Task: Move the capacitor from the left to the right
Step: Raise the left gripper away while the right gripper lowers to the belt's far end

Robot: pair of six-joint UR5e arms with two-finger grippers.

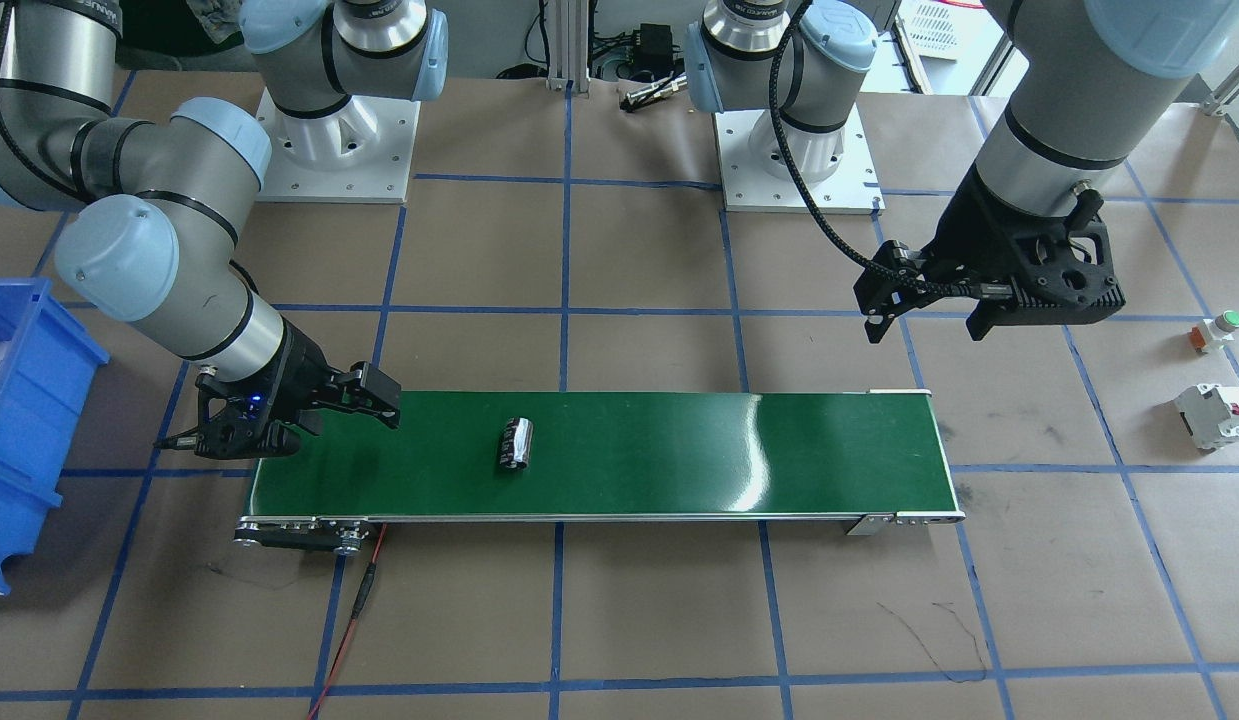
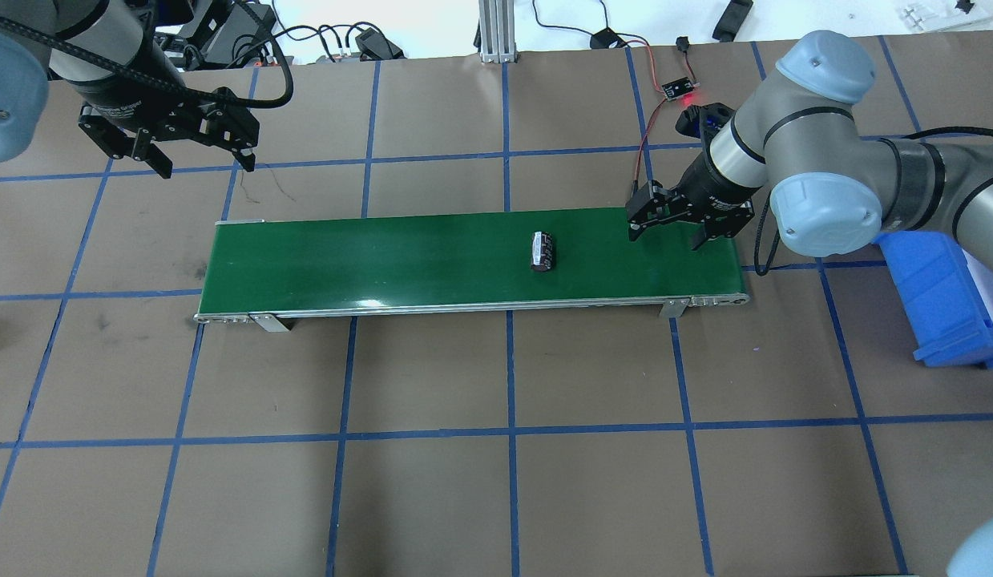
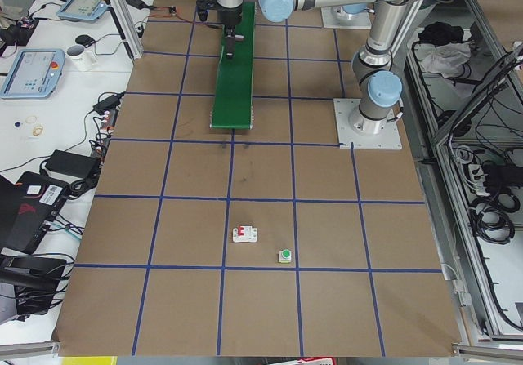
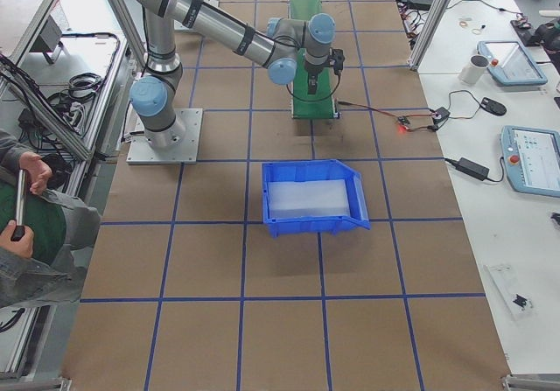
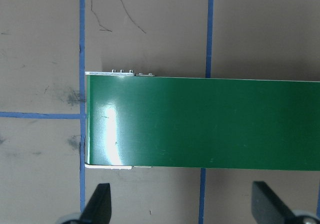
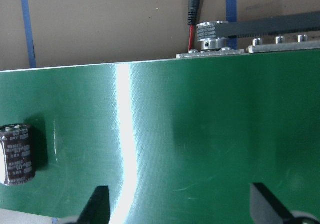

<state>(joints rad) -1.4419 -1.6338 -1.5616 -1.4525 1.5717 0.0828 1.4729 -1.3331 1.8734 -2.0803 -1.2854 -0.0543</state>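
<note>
The capacitor (image 1: 515, 444), a stubby black cylinder with pale markings, lies on its side on the green conveyor belt (image 1: 679, 455), right of the belt's middle in the overhead view (image 2: 542, 251). My right gripper (image 2: 664, 237) hovers open over the belt's right end, a short way from the capacitor, which shows at the left edge of the right wrist view (image 6: 17, 154). My left gripper (image 2: 206, 164) hangs open and holds nothing high above the belt's left end. In the left wrist view the left gripper (image 5: 182, 204) looks down on the belt's bare end (image 5: 200, 124).
A blue bin (image 2: 937, 304) stands on the table off the belt's right end. A white breaker (image 1: 1214, 415) and a green-capped button (image 1: 1219, 330) lie on the table far to the robot's left. A red wire (image 1: 354, 610) runs from the belt's motor end. A person (image 4: 35, 216) sits beside the table.
</note>
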